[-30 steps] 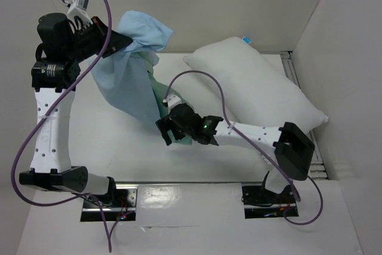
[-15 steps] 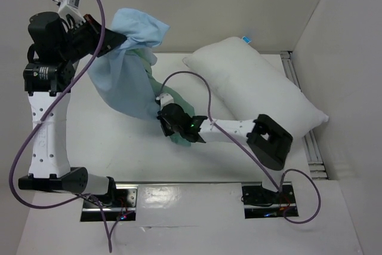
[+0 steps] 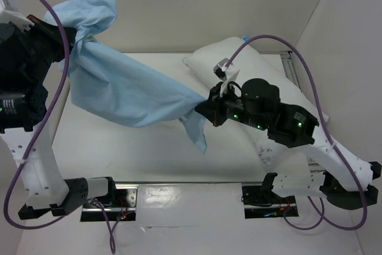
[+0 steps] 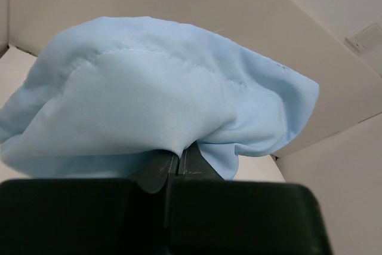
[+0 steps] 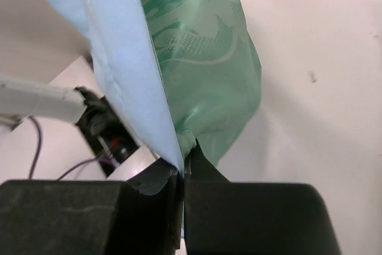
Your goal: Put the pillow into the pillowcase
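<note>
The pillowcase [image 3: 128, 91] hangs stretched in the air between my two grippers, its light blue face up. My left gripper [image 3: 70, 39] is raised at the far left and shut on one bunched end of the pillowcase [image 4: 155, 100]. Over the table's middle, my right gripper [image 3: 206, 104] is shut on the other end, where the pillowcase [image 5: 197, 64] shows its blue and its sea-green patterned face. A loose corner dangles below that grip. The white pillow [image 3: 262, 73] lies at the back right, partly hidden behind the right arm.
White walls enclose the table [image 3: 119, 147] at the back and right. A metal rail [image 3: 291, 67] runs along the right side behind the pillow. The arm bases and purple cables [image 3: 113, 198] sit at the near edge.
The right gripper has shut on the pillowcase's lower end and lifted it up and to the right. The left arm rose further left, pulling the cloth taut off the table.
</note>
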